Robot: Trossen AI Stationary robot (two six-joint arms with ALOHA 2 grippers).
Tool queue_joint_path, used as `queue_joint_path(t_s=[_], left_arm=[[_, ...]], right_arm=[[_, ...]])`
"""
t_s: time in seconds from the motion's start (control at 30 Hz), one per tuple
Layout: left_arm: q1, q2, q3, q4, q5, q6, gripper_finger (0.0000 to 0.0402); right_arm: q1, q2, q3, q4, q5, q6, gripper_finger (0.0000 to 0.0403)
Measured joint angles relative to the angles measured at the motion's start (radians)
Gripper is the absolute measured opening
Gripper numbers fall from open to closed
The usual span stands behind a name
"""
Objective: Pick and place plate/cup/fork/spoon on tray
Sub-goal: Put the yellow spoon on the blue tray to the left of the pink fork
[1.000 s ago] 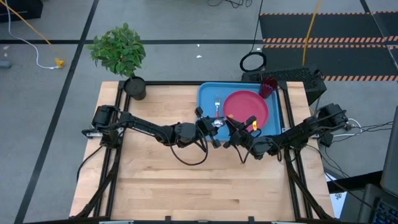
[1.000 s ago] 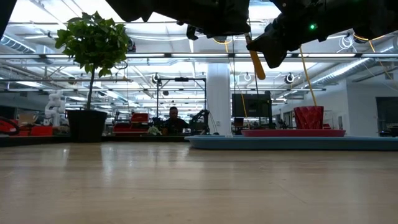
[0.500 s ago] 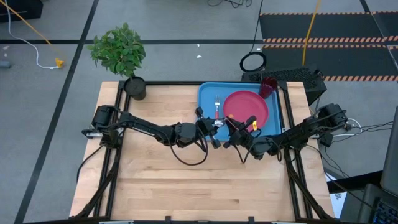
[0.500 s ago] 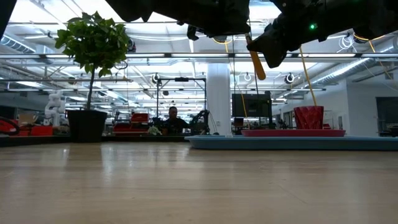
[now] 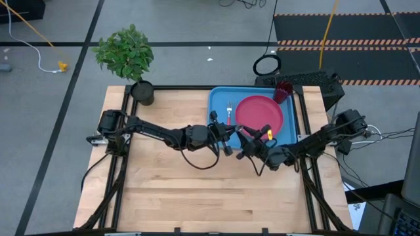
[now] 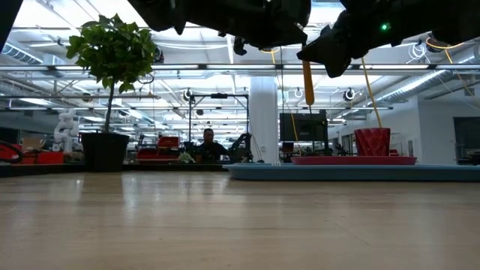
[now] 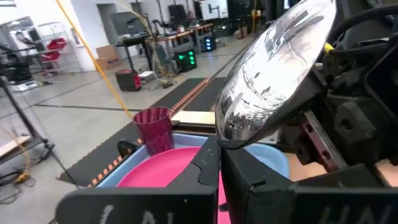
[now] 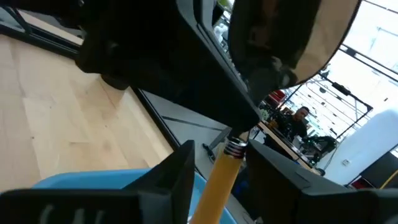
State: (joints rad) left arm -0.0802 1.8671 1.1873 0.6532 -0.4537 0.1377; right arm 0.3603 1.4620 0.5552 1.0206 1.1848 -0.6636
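The light-blue tray lies at the table's far right. On it rest the pink plate, the fork left of the plate, and the maroon cup, upright at the far right corner. The spoon is in the air over the tray's near edge, orange handle hanging straight down. My left gripper is shut on it. My right gripper is open, one finger on either side of the orange handle; whether they touch it I cannot tell. My left gripper pinches the spoon at the narrow end of its silver bowl, where the metal neck starts, between its two fingers. The bowl sticks out beyond the fingertips. The spoon is lifted clear and its handle hangs below the hold.
A black pot with a green plant stands at the table's far left corner. The bare wood of the table's near half lies in front of both arms. Beyond the table the room shows a person far off.
The spoon's orange handle has swung from a slant to hanging straight down. My left gripper has shifted a little toward the table's right edge, closer to the right gripper.
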Motion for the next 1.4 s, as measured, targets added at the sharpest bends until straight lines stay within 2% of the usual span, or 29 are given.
queue_joint_path(t_s=[0.23, 0.37, 0.5, 0.63, 0.8, 1.17, 1.4], left_arm=[[0.007, -0.045, 0.000, -0.069, 0.112, 0.055, 0.0003], [0.023, -0.097, 0.001, -0.160, 0.248, 0.103, 0.0005], [0.038, -0.136, 0.001, -0.225, 0.352, 0.134, 0.0003], [0.041, -0.145, 0.001, -0.306, 0.412, 0.137, 0.0003], [0.044, -0.144, 0.000, -0.338, 0.609, 0.201, 0.0004], [0.052, -0.144, 0.000, -0.352, 0.909, 0.328, 0.0003], [0.053, -0.144, 0.000, -0.355, 1.018, 0.419, 0.0003]], right_arm=[[0.070, -0.023, 0.000, 0.001, 0.018, -0.011, 0.0161], [0.104, -0.068, 0.000, -0.040, 0.014, 0.021, 0.0187], [0.116, -0.128, 0.000, -0.172, -0.066, 0.128, 0.0212], [0.103, -0.191, 0.000, -0.409, -0.215, 0.371, 0.0229], [0.056, -0.228, 0.000, -0.602, -0.478, 0.594, 0.0241], [-0.105, -0.226, 0.000, -0.581, -1.023, 0.679, 0.0242], [-0.233, -0.219, 0.000, -0.500, -1.436, 0.743, 0.0242]])
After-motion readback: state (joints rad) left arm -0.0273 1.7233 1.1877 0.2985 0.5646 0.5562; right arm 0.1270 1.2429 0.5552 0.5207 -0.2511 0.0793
